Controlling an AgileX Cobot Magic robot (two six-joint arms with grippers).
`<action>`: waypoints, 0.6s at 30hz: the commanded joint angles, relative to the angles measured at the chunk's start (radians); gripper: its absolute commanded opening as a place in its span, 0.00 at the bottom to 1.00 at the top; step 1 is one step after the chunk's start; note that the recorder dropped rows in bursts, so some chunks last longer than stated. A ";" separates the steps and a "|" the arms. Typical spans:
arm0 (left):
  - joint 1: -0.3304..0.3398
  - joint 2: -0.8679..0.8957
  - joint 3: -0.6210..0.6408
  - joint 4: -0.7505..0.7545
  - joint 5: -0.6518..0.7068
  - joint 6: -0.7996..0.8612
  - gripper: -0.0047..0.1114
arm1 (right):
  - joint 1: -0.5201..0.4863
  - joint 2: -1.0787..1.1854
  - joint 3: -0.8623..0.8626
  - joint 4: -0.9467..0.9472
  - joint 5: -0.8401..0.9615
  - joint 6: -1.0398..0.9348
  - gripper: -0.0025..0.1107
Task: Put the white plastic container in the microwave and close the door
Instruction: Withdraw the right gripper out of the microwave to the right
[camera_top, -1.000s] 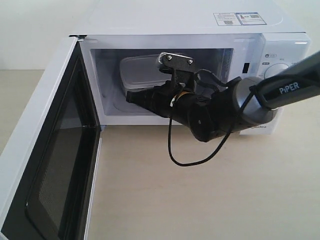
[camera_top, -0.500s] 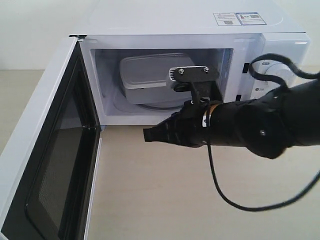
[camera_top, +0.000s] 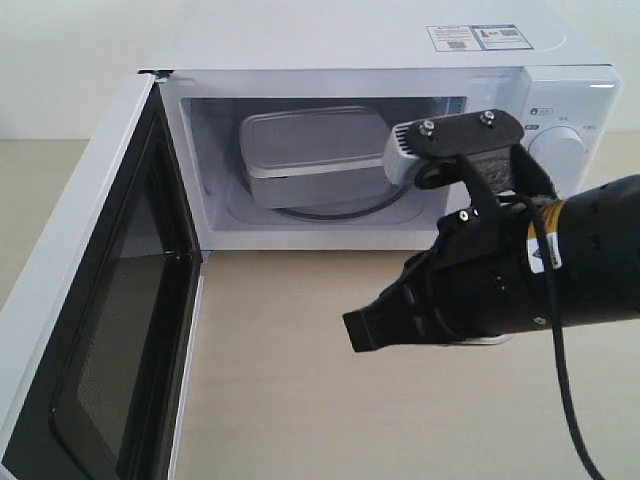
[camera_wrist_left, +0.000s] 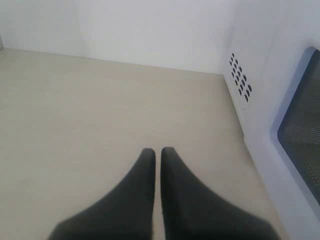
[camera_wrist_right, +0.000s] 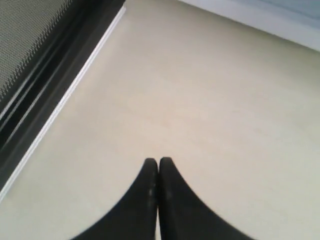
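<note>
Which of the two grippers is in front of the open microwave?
The right gripper: shut and empty, it hangs before the microwave. The left gripper, also shut, does not show in the exterior view.

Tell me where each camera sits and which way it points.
Exterior view: off the arms, facing the open microwave from slightly above; shows the right gripper.
Left wrist view: on the left arm, looking past the left gripper at table and door, outer side.
Right wrist view: behind the right gripper, looking down at table and door, inner side.
Both wrist views share table and door.
</note>
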 joint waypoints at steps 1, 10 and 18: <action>0.002 -0.003 0.004 -0.003 -0.004 -0.002 0.08 | 0.001 -0.013 0.006 -0.008 0.078 -0.026 0.02; 0.002 -0.003 0.004 -0.003 -0.004 -0.002 0.08 | 0.001 -0.104 0.006 0.121 0.133 -0.133 0.02; 0.002 -0.003 0.004 0.000 -0.004 0.034 0.08 | 0.001 -0.206 0.006 0.128 0.162 -0.129 0.02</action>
